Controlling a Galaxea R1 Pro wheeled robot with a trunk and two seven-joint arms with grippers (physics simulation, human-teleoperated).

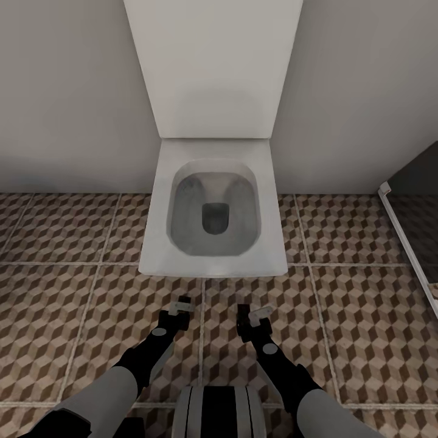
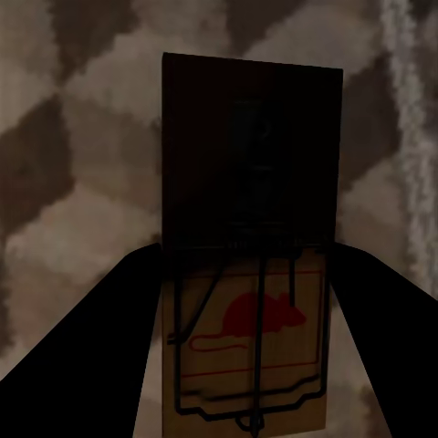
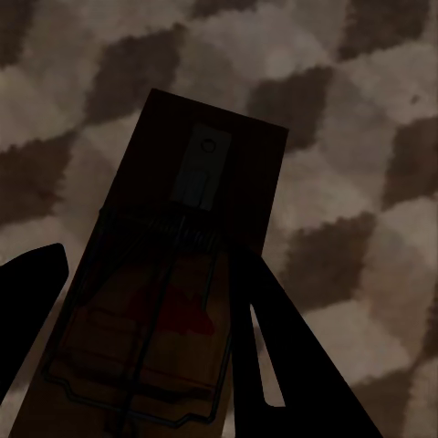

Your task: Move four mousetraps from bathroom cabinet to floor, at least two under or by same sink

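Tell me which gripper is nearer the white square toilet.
Left, narrowly. The left gripper sits slightly closer to the white square toilet's front rim; the right gripper hangs a little further back. Each holds a mousetrap.

Straight ahead the white square toilet [image 1: 213, 207] blocks the way — its bowl front juts out over the bathroom floor [image 1: 67, 304], with the raised lid [image 1: 213, 67] and the grey wall [image 1: 67, 91] shutting off everything behind. Open tile lies to either side of the bowl and in the strip between it and the arms. At far right a white-edged dark panel [image 1: 409, 234] runs along the floor — room narrows there. Left end effector [image 1: 180, 306] and right end effector [image 1: 253, 314] hang just short of the bowl, each carrying a mousetrap [image 2: 246, 274] [image 3: 164, 301] between its fingers above bare tile.
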